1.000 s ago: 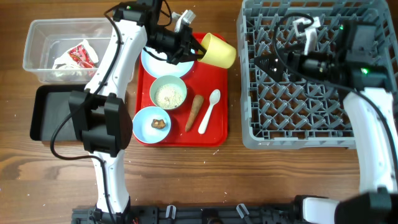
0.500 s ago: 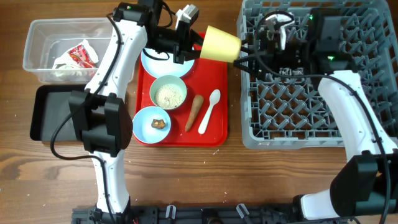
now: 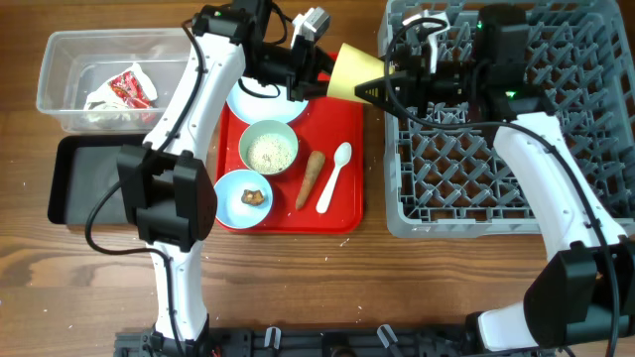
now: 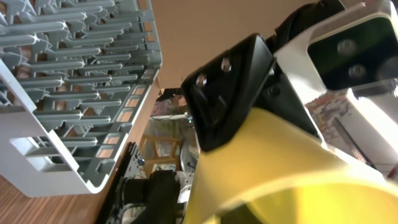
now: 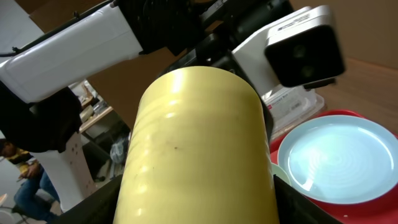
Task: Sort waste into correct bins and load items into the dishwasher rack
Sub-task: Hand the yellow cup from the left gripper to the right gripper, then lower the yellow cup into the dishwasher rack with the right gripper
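The right tool had slid further onto the yellow cup, its fingers flanking the base; whether they pressed I could not tell. The left tool was opening, letting go of the cup's rim, with the cup sideways beside the dishwasher rack, near the far edge of the tabletop.

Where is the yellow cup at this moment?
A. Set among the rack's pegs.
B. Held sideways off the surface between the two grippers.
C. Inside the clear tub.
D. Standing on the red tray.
B: the yellow cup lies sideways in the air beside the rack, with the left gripper at one end and the right gripper at the other.
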